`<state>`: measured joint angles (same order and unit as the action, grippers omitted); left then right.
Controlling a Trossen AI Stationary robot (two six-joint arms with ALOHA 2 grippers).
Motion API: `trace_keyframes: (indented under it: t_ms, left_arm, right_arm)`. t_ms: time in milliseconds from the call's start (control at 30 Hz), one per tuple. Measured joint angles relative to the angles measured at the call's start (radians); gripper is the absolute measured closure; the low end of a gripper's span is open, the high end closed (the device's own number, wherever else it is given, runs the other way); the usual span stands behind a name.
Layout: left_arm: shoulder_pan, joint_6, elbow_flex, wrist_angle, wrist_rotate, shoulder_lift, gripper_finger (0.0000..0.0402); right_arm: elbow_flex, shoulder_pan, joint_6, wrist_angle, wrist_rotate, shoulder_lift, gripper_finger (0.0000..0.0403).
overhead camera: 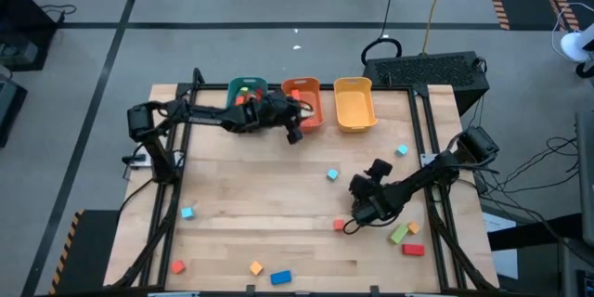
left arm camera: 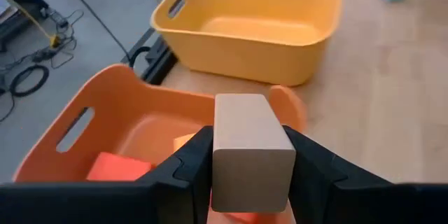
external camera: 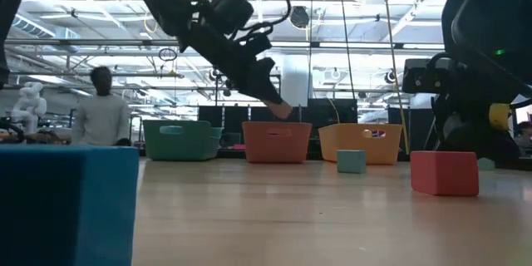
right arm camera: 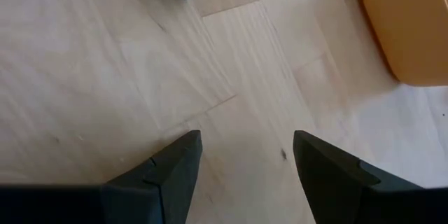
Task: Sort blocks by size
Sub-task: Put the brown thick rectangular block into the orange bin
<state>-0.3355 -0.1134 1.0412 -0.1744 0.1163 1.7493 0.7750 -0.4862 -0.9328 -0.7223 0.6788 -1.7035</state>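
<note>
left gripper (left arm camera: 241,175) of mine clamps a tan block (left arm camera: 248,150) above the orange bin (left arm camera: 105,122), poised to drop it with the red blocks (left arm camera: 115,166) inside; my right gripper (right arm camera: 245,157) waits open over bare table (right arm camera: 105,77).

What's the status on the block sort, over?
Left gripper shut on tan block over orange bin. Right gripper open, empty, above table. Nothing blocking.
</note>
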Motion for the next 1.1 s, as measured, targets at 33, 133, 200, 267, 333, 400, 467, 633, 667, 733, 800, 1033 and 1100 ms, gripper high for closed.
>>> trace_keyframes:
  t_ms: [33,133,200,267,333,400,467,633,667,733,800,1033,1100]
  left_arm:
    - [-0.014,0.0,0.0,0.0,-0.005,0.002,0.0265]
    - [-0.053,0.001,0.0,-0.008,-0.013,0.003,0.0265]
    - [-0.075,0.003,0.0,-0.027,-0.036,0.01,0.0265]
    - [-0.092,0.026,0.0,-0.037,-0.063,0.018,0.0265]
    - [-0.098,0.036,-0.001,-0.073,-0.074,0.035,0.0265]
    - [-0.099,0.049,0.0,-0.09,-0.075,0.045,0.0265]
    - [-0.103,0.052,-0.002,-0.108,-0.076,0.053,0.0265]
    - [-0.121,0.053,-0.001,-0.12,-0.076,0.064,0.0265]
    - [-0.126,0.053,-0.001,-0.119,-0.076,0.064,0.0265]
    - [-0.135,0.055,-0.001,-0.115,-0.075,0.064,0.0265]
    - [-0.143,0.056,-0.001,-0.111,-0.075,0.064,0.0265]
    - [-0.149,0.056,-0.001,-0.091,-0.075,0.064,0.0253]
    - [-0.148,0.056,-0.001,-0.089,-0.075,0.064,0.025]
  right_arm:
    - [0.0,0.0,0.001,0.0,0.0,0.0,0.0188]
    - [0.0,0.0,0.003,0.0,0.0,0.0,0.0188]
    - [0.0,0.0,0.01,0.003,-0.001,0.0,0.0188]
    - [0.0,0.002,0.021,0.011,-0.001,0.0,0.0188]
    - [0.0,0.002,0.027,0.019,-0.001,0.0,0.0188]
    - [0.0,0.002,0.028,0.021,-0.001,0.0,0.0188]
    - [0.0,0.003,0.028,0.022,-0.004,0.0,0.0188]
    - [0.0,0.003,0.032,0.023,-0.016,0.0,0.0188]
    - [0.0,0.003,0.032,0.023,-0.017,0.0,0.0188]
    - [0.0,0.003,0.032,0.023,-0.018,0.0,0.0188]
    - [0.0,0.003,0.033,0.024,-0.019,0.0,0.0188]
    - [0.0,0.003,0.032,0.024,-0.021,0.0,0.0188]
    - [0.0,0.003,0.032,0.024,-0.022,0.0,0.0188]
